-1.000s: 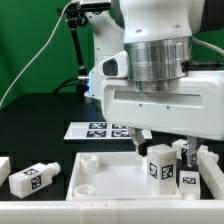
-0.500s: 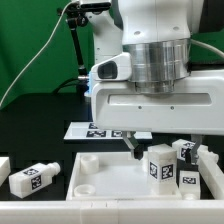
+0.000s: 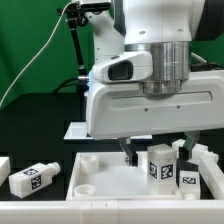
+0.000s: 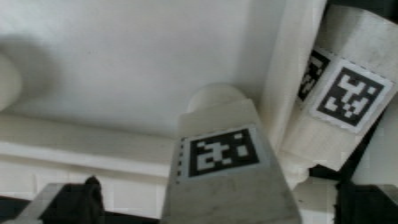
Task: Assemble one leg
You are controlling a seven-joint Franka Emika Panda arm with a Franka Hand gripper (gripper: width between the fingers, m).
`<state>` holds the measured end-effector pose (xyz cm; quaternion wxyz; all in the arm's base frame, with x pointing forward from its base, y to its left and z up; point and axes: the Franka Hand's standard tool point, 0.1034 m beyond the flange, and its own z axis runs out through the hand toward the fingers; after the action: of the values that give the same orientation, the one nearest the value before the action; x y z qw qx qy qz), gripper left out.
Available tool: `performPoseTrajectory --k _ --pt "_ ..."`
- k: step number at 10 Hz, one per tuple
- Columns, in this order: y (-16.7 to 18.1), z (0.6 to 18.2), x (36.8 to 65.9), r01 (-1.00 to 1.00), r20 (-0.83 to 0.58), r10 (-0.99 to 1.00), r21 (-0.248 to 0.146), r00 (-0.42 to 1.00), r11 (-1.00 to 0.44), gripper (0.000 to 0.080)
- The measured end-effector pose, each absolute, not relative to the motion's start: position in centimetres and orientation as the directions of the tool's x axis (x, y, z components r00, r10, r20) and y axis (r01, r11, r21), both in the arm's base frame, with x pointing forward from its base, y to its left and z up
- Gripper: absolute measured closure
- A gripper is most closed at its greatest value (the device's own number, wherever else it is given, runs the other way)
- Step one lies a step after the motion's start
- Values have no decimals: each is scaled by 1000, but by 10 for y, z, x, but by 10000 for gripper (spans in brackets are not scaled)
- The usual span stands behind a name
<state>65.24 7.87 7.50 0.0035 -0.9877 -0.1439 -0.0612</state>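
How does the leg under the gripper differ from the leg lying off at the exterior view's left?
The leg under the gripper stands upright on the large white tray-like piece; the left leg lies on its side on the black table, outside that piece. The upright one sits beneath the gripper, with another leg close by; the left one lies apart, well away from the arm. Both are white blocks with black-and-white tags.
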Motion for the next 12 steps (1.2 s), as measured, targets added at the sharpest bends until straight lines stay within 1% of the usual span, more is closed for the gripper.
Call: performPoseTrajectory --k 1,2,3,4,5,8,10,12 --pt "79 77 653 306 124 306 15 944 -952 150" --pt "80 77 653 299 125 299 14 946 -954 254" --pt "79 76 653 298 124 298 14 947 -954 390" --pt "79 76 653 298 123 297 14 947 -954 390" --pt "79 75 653 298 123 297 14 947 -954 515" --pt "79 75 653 265 124 264 7 957 -964 515" --pt "79 75 653 145 123 143 -11 982 -989 515" --pt "78 75 654 -137 121 -143 -63 982 -989 515"
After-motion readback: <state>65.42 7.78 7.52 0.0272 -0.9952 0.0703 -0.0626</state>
